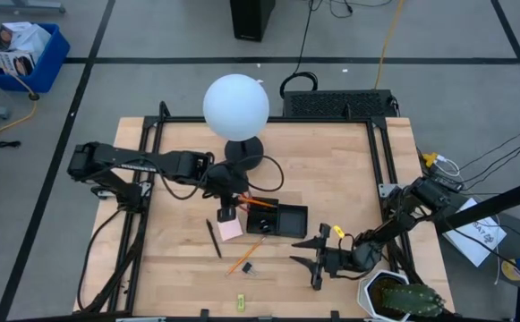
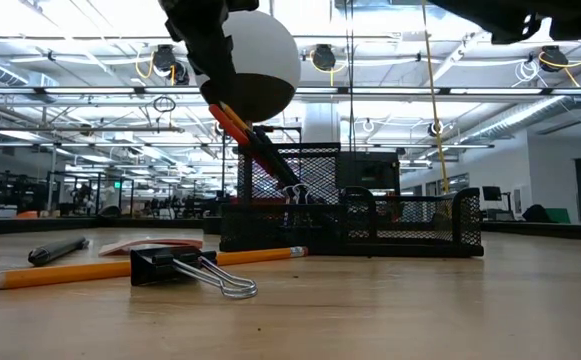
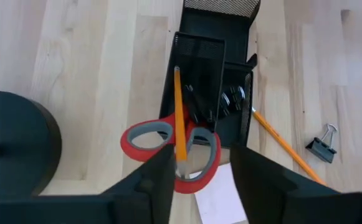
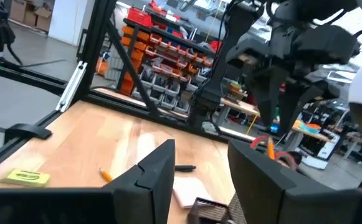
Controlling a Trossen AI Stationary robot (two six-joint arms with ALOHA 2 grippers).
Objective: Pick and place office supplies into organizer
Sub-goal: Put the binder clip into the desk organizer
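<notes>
The left arm reaches from the table's left edge toward the middle, and the left gripper [image 3: 196, 180] hangs over the near end of the black mesh organizer [image 1: 282, 217], its fingers parted with nothing between them. Just past the fingertips, the red-handled scissors [image 3: 171, 155] stand blades-down in the organizer's tall compartment, handles sticking up beside a thin orange pencil [image 3: 179, 112] and some black pens. Small black clips lie in the neighbouring low compartment.

The pink square sticky-note pad [image 1: 231, 230] lies flat on the light wooden table [image 1: 331, 170], touching or nearly touching the organizer's left end, under the left gripper. A loose black pen [image 1: 214, 238] lies just left of the pad, toward the front edge. A second orange pencil [image 1: 244, 256] and a black binder clip [image 1: 246, 268] lie close together in front of the organizer, and a small yellow-green piece [image 1: 239, 301] sits at the front edge. Behind the organizer, a white globe lamp [image 1: 236, 105] on a round black base crowds the space above the left arm.

The right gripper [image 1: 316, 259] is held up in the air near the front right corner, fingers apart and holding nothing. Bare wood stretches between it and the organizer and over the right rear of the table.
</notes>
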